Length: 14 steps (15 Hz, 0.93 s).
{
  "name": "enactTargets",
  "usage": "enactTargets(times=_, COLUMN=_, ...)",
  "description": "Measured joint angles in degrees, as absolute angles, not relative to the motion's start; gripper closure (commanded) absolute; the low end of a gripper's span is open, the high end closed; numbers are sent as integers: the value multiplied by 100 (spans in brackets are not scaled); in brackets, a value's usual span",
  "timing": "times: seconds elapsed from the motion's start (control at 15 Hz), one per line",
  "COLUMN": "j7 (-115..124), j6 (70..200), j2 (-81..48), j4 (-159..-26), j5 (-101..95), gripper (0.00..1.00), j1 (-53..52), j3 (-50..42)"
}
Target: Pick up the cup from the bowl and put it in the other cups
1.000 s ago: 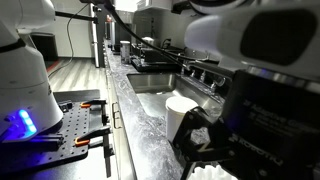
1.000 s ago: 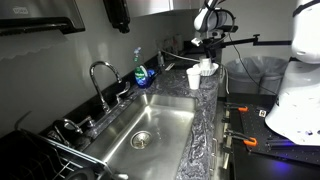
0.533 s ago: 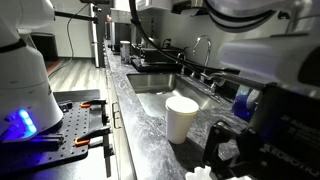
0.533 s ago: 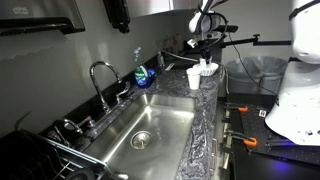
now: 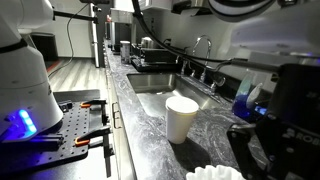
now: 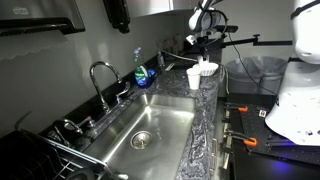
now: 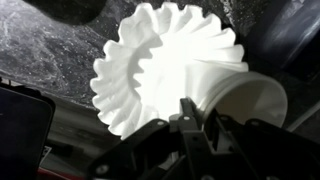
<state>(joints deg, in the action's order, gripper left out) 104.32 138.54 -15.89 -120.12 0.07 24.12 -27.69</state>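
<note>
In the wrist view the cup point(image 7: 248, 100) is upright at lower right, resting in the fluted white bowl point(image 7: 150, 60). The gripper point(image 7: 186, 112) enters from the bottom edge, its dark tips close against the cup's wall. I cannot tell whether the jaws pinch it. In an exterior view the other cups stand upright at centre on the counter point(image 5: 140, 112), near the bowl at the bottom edge.

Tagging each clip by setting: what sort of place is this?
Probably a kitchenette: a steel sink with a faucet set in a stone counter, and a bottle of blue liquid beside it.
</note>
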Motion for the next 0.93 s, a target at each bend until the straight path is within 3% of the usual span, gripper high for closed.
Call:
enactTargets(times=0.53, j7=10432, j6=14516, j2=-458, j4=-12724, j5=-694, gripper=99, j1=2176, j3=-2837)
enactTargets(times=0.93, j7=10196, j6=14557, j2=575, j4=-13437, j5=-836, gripper=99, j1=2116, j3=-2351)
